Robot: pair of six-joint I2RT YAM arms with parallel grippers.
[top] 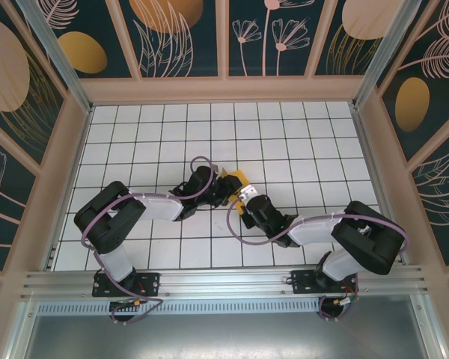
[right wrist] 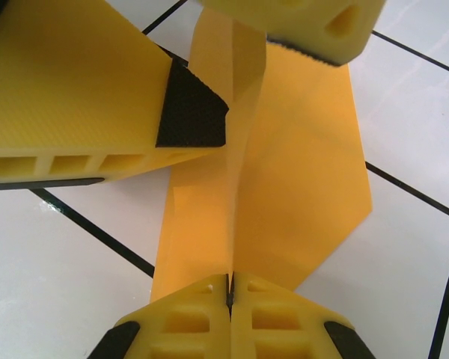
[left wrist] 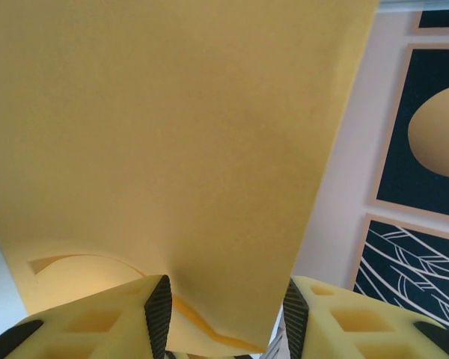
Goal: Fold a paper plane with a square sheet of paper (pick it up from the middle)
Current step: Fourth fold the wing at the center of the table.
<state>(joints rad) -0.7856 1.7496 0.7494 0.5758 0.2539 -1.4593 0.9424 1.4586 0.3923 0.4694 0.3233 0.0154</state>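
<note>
The sheet of paper (top: 232, 178) is in the middle of the white table (top: 299, 149) with the black grid, between the two arms, which meet there from both sides. It is orange-yellow and plain, and it is already partly folded: one part lies flat on the table and a fold stands up from it like a thin ridge. The right pincer (right wrist: 230, 288) is pressed together on the near end of this ridge and pinches it between its yellow fingertips. The left pincer (right wrist: 247, 75) is at the far end of the same ridge. Its jaws are spread, one finger on each side of the standing fold, and its black pads (right wrist: 191, 105) face the paper. In the left wrist view the paper rises wide just in front of this pincer, and its lower part goes down between the two fingers.
</note>
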